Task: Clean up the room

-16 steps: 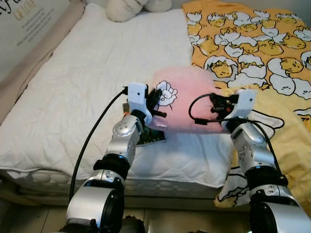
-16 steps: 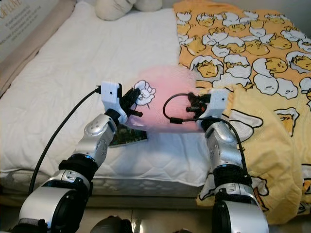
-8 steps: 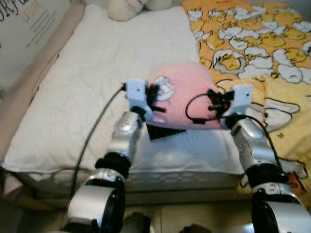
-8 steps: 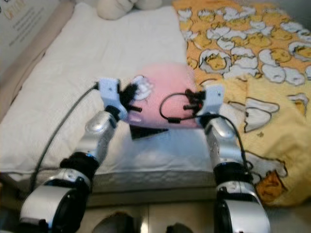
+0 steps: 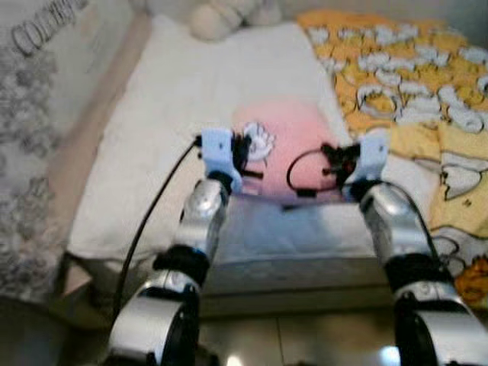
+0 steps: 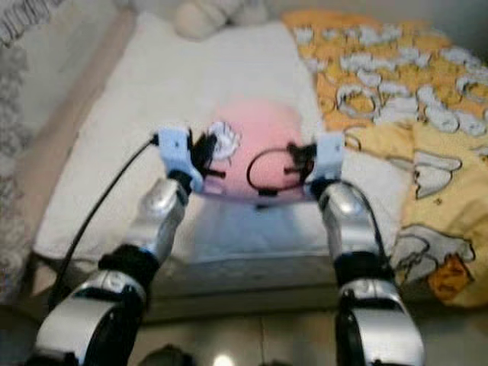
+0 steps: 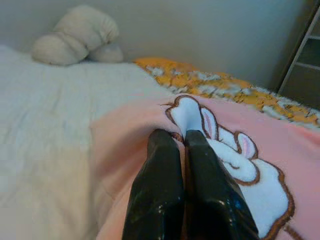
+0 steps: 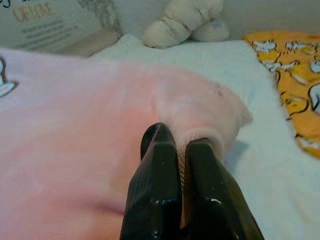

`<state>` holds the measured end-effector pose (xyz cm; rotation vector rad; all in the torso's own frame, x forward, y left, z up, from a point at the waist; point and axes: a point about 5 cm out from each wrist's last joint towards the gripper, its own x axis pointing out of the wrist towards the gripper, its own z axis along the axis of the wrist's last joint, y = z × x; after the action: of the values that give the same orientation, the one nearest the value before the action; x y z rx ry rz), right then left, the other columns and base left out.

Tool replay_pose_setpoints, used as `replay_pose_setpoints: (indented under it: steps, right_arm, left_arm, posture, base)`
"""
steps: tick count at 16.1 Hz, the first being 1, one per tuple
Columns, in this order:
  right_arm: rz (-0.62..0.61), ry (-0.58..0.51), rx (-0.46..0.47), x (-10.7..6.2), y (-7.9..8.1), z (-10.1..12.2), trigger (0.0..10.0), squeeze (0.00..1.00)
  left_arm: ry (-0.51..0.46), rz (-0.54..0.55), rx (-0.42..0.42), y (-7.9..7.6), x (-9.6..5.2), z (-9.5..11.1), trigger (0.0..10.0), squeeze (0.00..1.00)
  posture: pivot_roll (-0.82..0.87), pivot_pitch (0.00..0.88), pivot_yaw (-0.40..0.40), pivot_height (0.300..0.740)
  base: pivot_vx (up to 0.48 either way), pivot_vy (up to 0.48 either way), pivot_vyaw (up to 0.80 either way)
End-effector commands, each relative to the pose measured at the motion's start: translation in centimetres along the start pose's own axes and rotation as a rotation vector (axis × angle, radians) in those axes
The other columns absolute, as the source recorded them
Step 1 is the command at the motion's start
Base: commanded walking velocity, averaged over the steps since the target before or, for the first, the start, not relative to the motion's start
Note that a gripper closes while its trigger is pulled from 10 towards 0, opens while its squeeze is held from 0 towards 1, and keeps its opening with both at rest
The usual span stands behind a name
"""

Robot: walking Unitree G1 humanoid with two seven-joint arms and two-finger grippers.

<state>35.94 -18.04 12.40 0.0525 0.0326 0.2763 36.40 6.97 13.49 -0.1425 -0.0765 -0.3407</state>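
Head view has pulled back and tilted since half a second ago, so I see more floor and bed front; the dark triangular thing under the pink cloth is barely visible now; picture blurred; my left gripper [image 7: 182, 137] is pinched tight on the pink blanket [image 5: 293, 149] beside its white rabbit patch [image 7: 235, 160]; my right gripper [image 8: 181, 135] is clamped on the opposite edge; both arms reach forward, forearms level, the blanket spread between them above the near edge of the white mattress [image 5: 198, 91]; yellow patterned duvet [image 5: 404, 76] to the right; cream plush toy [image 5: 221, 15] at the far end.
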Motion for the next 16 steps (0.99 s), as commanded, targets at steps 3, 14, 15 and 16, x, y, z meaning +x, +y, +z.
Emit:
replay_pose_setpoints:
  steps: [3,14,15,16]
  right_arm:
    - [0.008,-0.026,-0.001,0.2,0.5,0.3,10.0,0.0]
    - [0.072,0.032,0.031,-1.6,0.7,-2.2,10.0,0.0]
    - [0.058,0.039,0.027,-1.6,0.6,-2.3,10.0,0.0]
    - [0.05,0.047,0.026,-1.6,0.7,-2.4,10.0,0.0]
  left_arm:
    - [-0.029,0.074,0.034,1.4,-0.2,0.7,10.0,0.0]
    - [0.028,0.027,0.087,-1.1,-2.0,-1.7,10.0,0.0]
    - [0.031,0.037,0.087,-1.1,-1.9,-1.7,10.0,0.0]
    - [0.037,0.065,0.083,-0.7,-1.8,-1.7,10.0,0.0]
  posture:
    - [0.08,0.0,-0.026,0.74]
    - [0.06,0.0,-0.004,0.74]
    - [0.05,0.0,-0.002,0.74]
    - [0.05,0.0,0.001,0.74]
  base:
    - [0.0,0.0,0.5]
    - [0.027,-0.029,0.2]
    - [0.341,-0.334,0.0]
    - [0.356,-0.315,0.0]
